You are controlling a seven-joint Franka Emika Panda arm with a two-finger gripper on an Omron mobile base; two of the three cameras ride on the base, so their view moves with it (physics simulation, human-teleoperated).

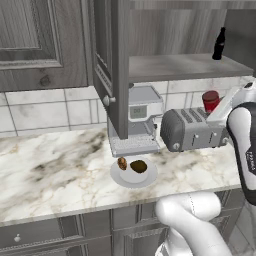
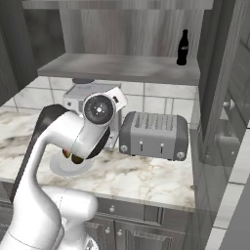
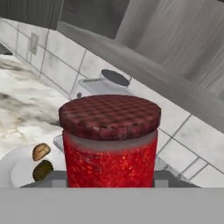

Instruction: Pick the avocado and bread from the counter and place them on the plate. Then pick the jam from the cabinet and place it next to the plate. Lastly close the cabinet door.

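Hand view shows the end effector gripping the jam (image 3: 109, 140); left base view shows the open cabinet (image 1: 112, 65).

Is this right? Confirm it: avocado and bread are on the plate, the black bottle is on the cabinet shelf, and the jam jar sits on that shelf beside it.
One detail is wrong. The jam jar is not on the shelf; it is in the claw, in the air over the toaster, as the left base view and hand view show. The avocado and bread are on the plate, and the black bottle is on the shelf.
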